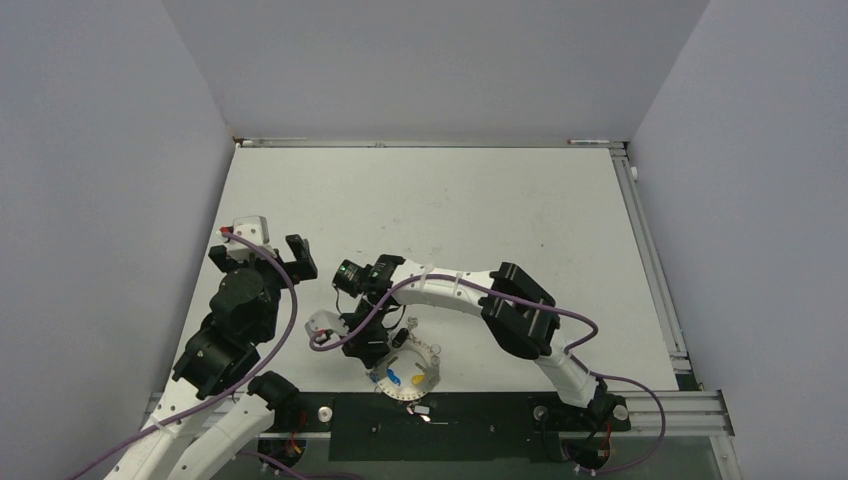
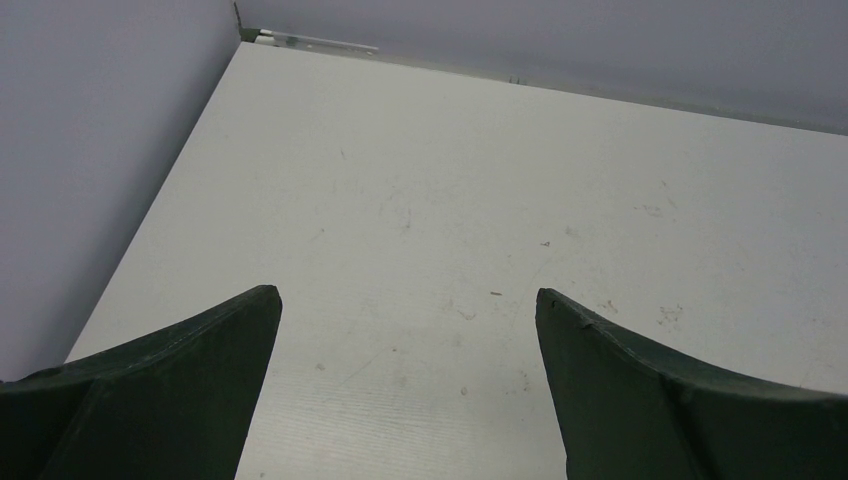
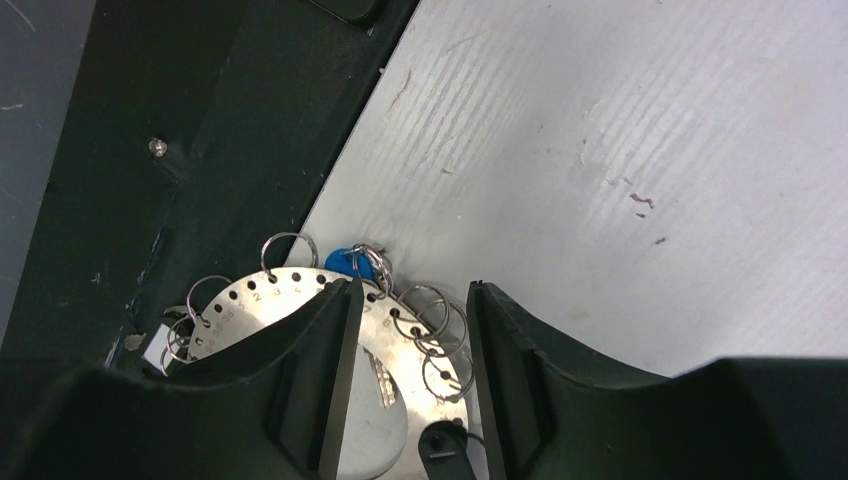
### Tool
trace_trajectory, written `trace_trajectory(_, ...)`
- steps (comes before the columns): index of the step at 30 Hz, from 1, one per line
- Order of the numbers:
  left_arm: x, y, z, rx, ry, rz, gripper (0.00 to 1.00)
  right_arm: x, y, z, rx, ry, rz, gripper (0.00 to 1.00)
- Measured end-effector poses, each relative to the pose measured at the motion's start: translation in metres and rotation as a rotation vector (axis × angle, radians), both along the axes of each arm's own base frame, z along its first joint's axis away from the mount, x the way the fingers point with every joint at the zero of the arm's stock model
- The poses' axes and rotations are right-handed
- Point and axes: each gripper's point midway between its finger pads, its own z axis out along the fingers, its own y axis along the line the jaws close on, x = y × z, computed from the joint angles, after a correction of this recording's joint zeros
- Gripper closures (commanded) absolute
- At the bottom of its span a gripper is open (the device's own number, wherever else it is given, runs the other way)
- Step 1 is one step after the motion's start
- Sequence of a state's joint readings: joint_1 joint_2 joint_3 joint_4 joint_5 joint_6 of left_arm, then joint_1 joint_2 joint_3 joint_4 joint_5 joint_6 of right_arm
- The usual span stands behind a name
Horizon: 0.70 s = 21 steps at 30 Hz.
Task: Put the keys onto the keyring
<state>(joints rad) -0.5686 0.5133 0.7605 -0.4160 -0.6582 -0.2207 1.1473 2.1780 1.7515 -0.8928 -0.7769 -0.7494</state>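
Observation:
The keyring [image 1: 434,366] is a flat silvery hoop with numbered holes, lying by the table's near edge. Small wire rings [image 3: 440,345] hang from its holes. A blue-headed key [image 1: 395,378] and a yellow-headed key [image 1: 418,380] lie inside it. My right gripper [image 1: 388,350] hovers over its left part. In the right wrist view the gripper [image 3: 412,290] is open, its jaws straddling the hoop's band [image 3: 255,305] without touching it. A blue key head [image 3: 345,262] and a silver key blade [image 3: 380,378] show there. My left gripper [image 1: 270,243] is open and empty over bare table [image 2: 408,295], well left of the keyring.
A black rail [image 1: 470,412] runs along the near edge just below the keyring, with a small silvery piece [image 1: 421,410] on it. The right arm's forearm [image 1: 450,285] stretches across the table's middle. Grey walls [image 1: 120,200] close in the sides and the back.

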Motion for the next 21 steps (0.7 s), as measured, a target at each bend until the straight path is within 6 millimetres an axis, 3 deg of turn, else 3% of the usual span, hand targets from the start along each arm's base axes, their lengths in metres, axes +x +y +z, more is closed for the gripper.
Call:
trace_trajectory(7,0.000,0.000,-0.001,0.004,0.003,-0.002,0.02,-0.008,-0.006,-0.023,-0.060,0.041,0.025,0.62)
trace_trajectory(17,-0.001,-0.001,-0.001,0.007,0.001,-0.007,0.02,-0.019,-0.013,-0.023,-0.089,0.083,0.044,0.74)
trace_trajectory(21,-0.001,-0.001,-0.001,0.007,0.000,-0.008,0.02,-0.020,-0.013,-0.022,-0.095,0.096,0.049,0.74)
